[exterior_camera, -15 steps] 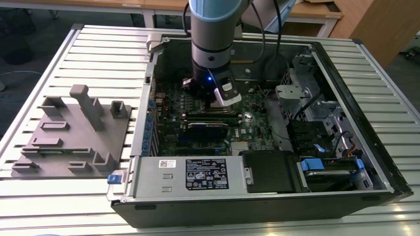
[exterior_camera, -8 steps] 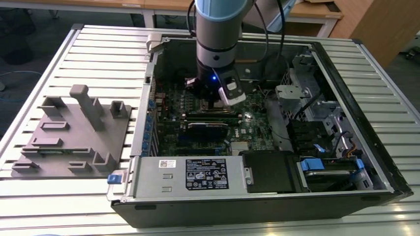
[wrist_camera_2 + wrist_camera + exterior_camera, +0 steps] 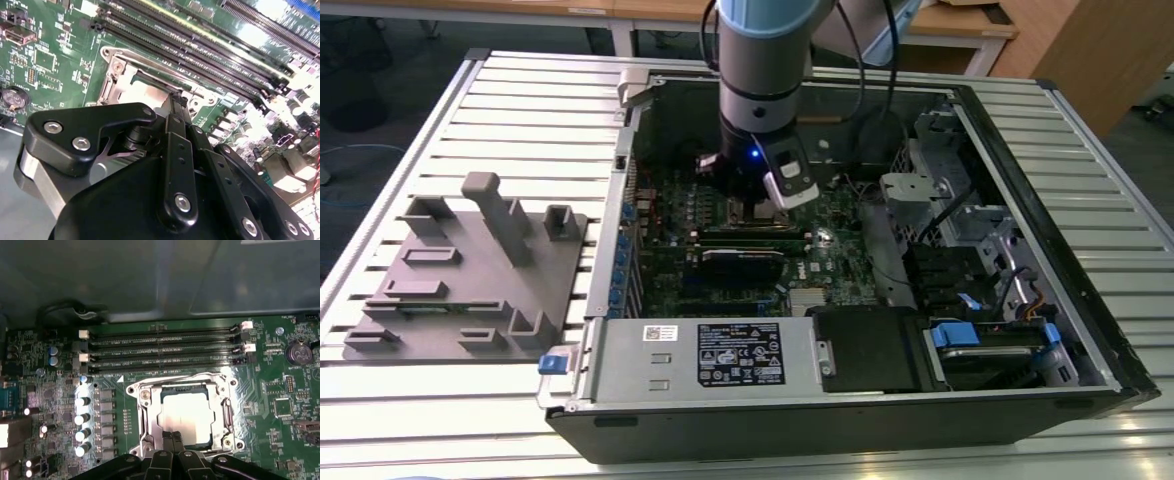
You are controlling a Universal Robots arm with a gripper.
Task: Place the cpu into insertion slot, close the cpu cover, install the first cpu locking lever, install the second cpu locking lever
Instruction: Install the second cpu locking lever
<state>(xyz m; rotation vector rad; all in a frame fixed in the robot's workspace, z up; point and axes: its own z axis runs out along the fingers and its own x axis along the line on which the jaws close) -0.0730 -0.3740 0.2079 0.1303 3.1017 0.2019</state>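
The cpu (image 3: 185, 410) lies in the insertion slot (image 3: 143, 399) on the green board, its silver top showing through the cut-out of the cpu cover (image 3: 220, 409). The cover lies flat over the chip. A thin wire lever (image 3: 175, 381) runs along one side of the socket, and it also shows as a silver bar (image 3: 150, 63) in the second wrist view. My gripper (image 3: 173, 436) is shut, its two black fingers together with nothing seen between them. Its tips (image 3: 176, 98) rest at the edge of the cover. In the exterior view the gripper (image 3: 767, 205) hangs over the socket inside the open case.
Long black memory slots (image 3: 165, 347) run just beyond the socket. A row of silver capacitors (image 3: 81, 417) stands beside it. In the exterior view, a black card (image 3: 744, 256) lies across the board, the power supply (image 3: 720, 355) is at the front, and a grey fixture (image 3: 467, 280) sits on the slatted table.
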